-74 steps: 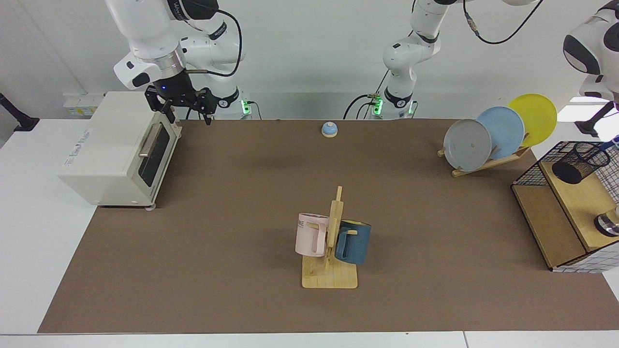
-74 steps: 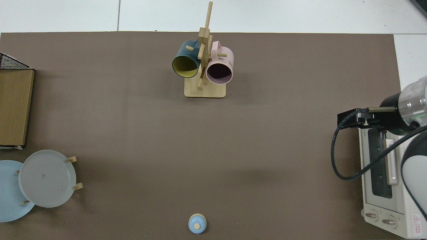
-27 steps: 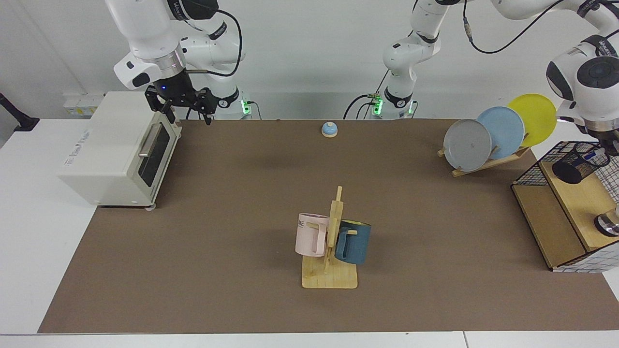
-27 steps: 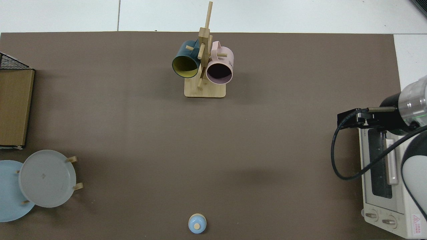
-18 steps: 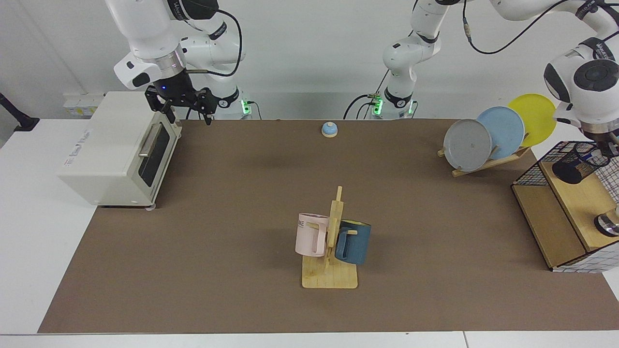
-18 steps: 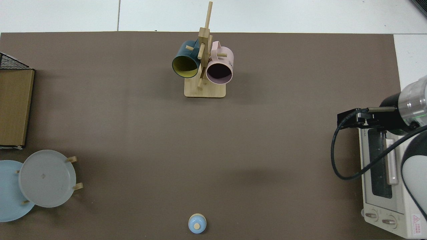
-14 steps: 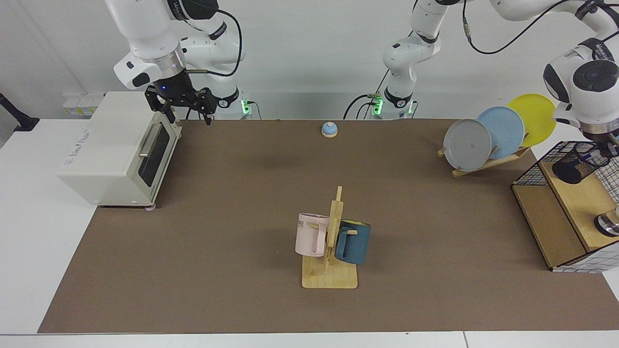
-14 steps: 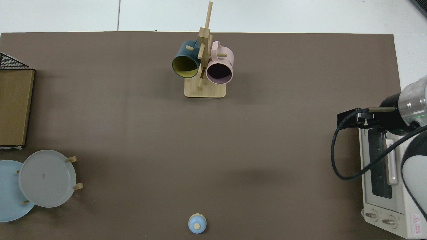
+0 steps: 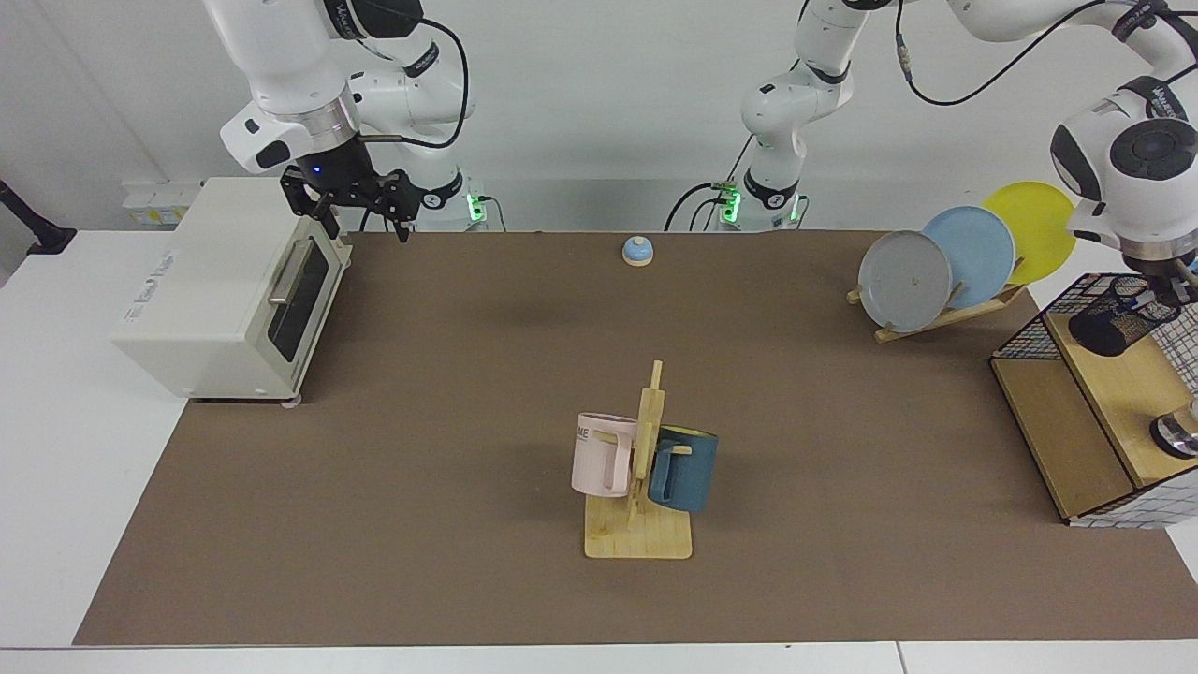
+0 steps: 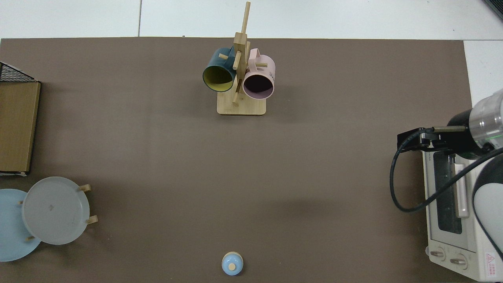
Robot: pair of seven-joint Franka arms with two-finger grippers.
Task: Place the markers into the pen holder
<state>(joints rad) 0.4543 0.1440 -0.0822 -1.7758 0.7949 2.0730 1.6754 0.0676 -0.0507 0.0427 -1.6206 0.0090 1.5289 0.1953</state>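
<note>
At the facing view's left edge, the right gripper (image 9: 360, 213) waits over the front top edge of a toaster oven (image 9: 225, 292), fingers spread and holding nothing. Mid-table, a mug rack (image 9: 639, 487) stands alone on the brown mat (image 9: 421, 449), with open room all around it. A small bell (image 9: 637, 250) sits near the far edge, and a plate rack (image 9: 964, 257) stands to its right. At the far right the left gripper (image 9: 1163, 292) hangs at the rim of the pen holder (image 9: 1119, 316), a black mesh cup on a wooden shelf (image 9: 1128, 393) inside a wire basket frame (image 9: 1034, 318). Whether its fingers are parted cannot be told. No marker shows clearly; a hint of blue at the holder's mouth may be one. The step looks like the drop-in, so the next move calls for opening the fingers, then a straight lift clear of the rim and the basket wires. The top view cuts off this corner.
</note>
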